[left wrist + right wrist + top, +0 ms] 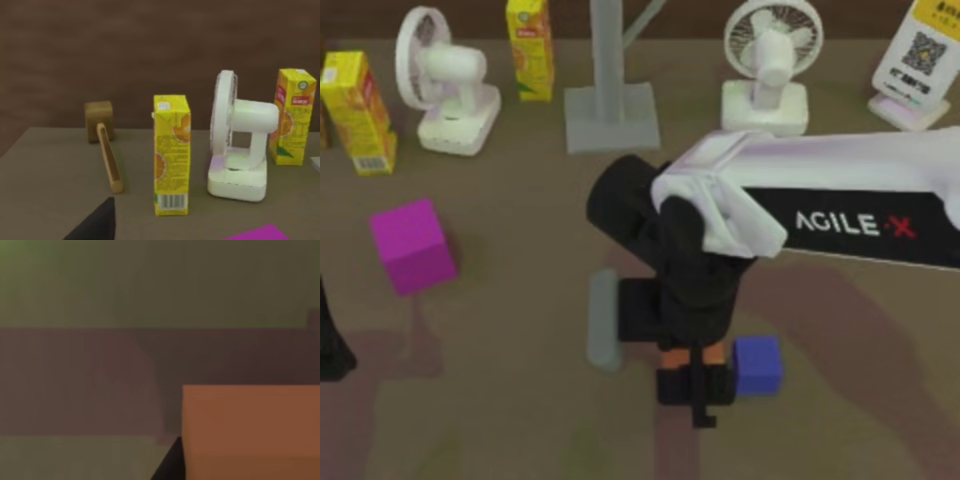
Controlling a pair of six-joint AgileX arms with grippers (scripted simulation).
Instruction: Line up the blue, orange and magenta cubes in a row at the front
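My right gripper (697, 380) hangs low over the front middle of the table (500, 420), pointing straight down, my arm reaching in from the right side. The orange cube (672, 358) sits under my wrist with only a sliver of it showing from above; in my right wrist view it fills the near corner as a flat orange face (250, 432) with a dark finger (170, 462) just beside its edge. My fingers appear to stand either side of the cube, but I cannot tell whether they are pressing on it or merely flanking it.

The blue cube (757, 364) is just beside my gripper on the right side, very close to or touching the orange one; I cannot tell which. The grey bar shape just to the left of my wrist is the camera mounted on my arm. The magenta cube (413, 245) is well apart, far to my left and farther back, with bare table all round it.

Toward the front edge, open table runs to both sides of my gripper. Behind me stand two white fans (450, 85) (768, 65), a grey stand (611, 115), two yellow juice cartons (358, 110) (530, 48) and a sign (918, 60).

My left gripper (332, 350) is parked at the left edge.
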